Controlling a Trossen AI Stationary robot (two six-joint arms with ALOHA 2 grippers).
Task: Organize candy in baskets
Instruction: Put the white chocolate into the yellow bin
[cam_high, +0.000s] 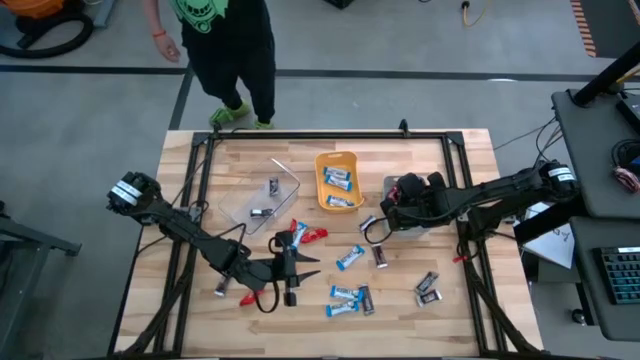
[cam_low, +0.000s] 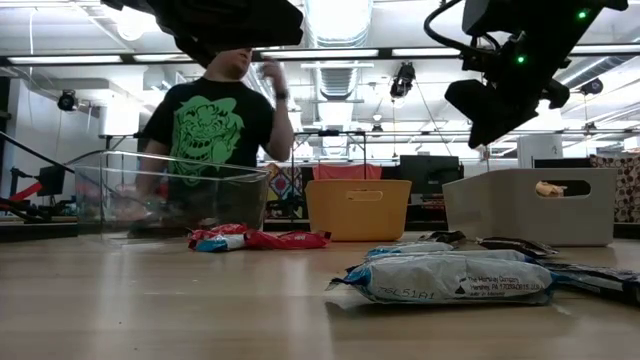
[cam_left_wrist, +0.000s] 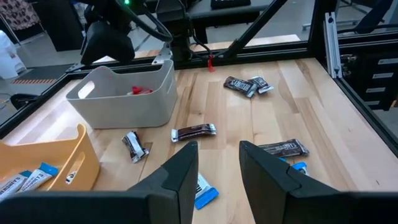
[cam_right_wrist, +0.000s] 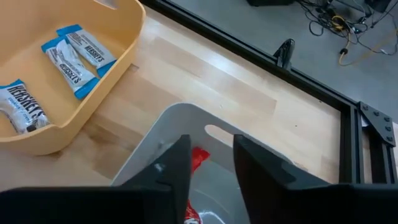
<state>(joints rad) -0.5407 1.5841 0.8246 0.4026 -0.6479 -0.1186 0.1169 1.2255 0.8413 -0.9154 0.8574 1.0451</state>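
Three baskets stand along the table's far half: a clear one (cam_high: 262, 197) holding dark candy, an orange one (cam_high: 338, 180) holding blue-and-white candy (cam_right_wrist: 74, 53), and a grey one (cam_left_wrist: 124, 93) with red candy (cam_right_wrist: 199, 157) lying inside. My right gripper (cam_right_wrist: 214, 155) hangs open just above the grey basket, with the red candy below its gap. Loose candy lies on the table's middle and near part: red (cam_high: 308, 235), blue-and-white (cam_high: 350, 257), dark (cam_high: 428, 287). My left gripper (cam_left_wrist: 217, 165) is open above the loose candy, pointing toward the table's right, with nothing between its fingers.
A person (cam_high: 225, 50) stands at the table's far edge. A black frame rail (cam_high: 330, 137) runs around the tabletop. More candy lies near the front: a blue-and-white and dark cluster (cam_high: 348, 298) and a red bar (cam_high: 248, 298) by my left arm.
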